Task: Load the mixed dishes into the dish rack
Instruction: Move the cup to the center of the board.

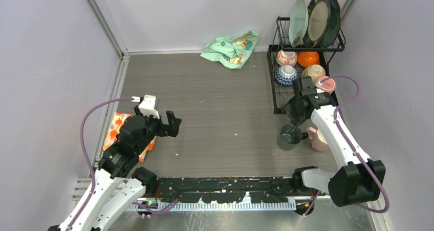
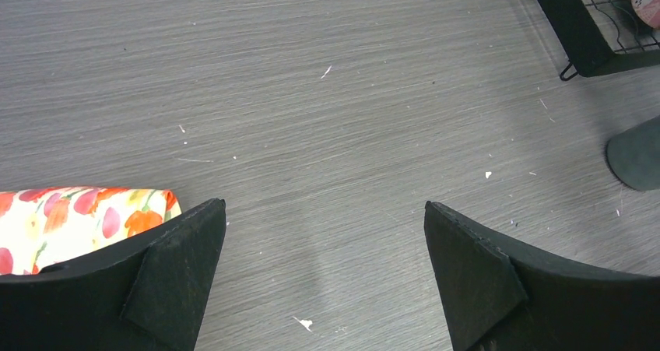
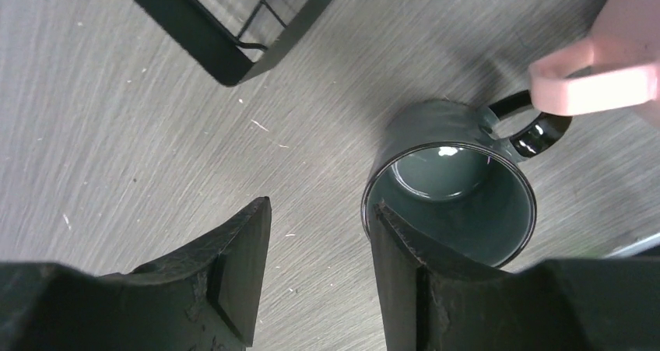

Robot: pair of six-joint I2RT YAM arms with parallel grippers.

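The dish rack (image 1: 273,82) stands at the back right. Three plates (image 1: 317,18) stand in its upper shelf, and several bowls (image 1: 286,75) and a pink cup (image 1: 326,83) lie in the lower basket. A dark green cup (image 1: 290,137) stands upright on the table in front of the rack, with another pink cup (image 1: 319,139) lying beside it. My right gripper (image 3: 321,207) hangs over the green cup (image 3: 459,203). It is open, with one fingertip over the cup's near rim and the other outside it. My left gripper (image 2: 325,205) is wide open over bare table.
An orange floral cloth (image 1: 116,128) lies under my left arm at the left edge. A mint-green cloth (image 1: 230,47) is crumpled at the back wall. The rack's front corner (image 3: 226,55) is just beyond my right fingers. The pink cup's handle (image 3: 595,75) touches the green cup's handle.
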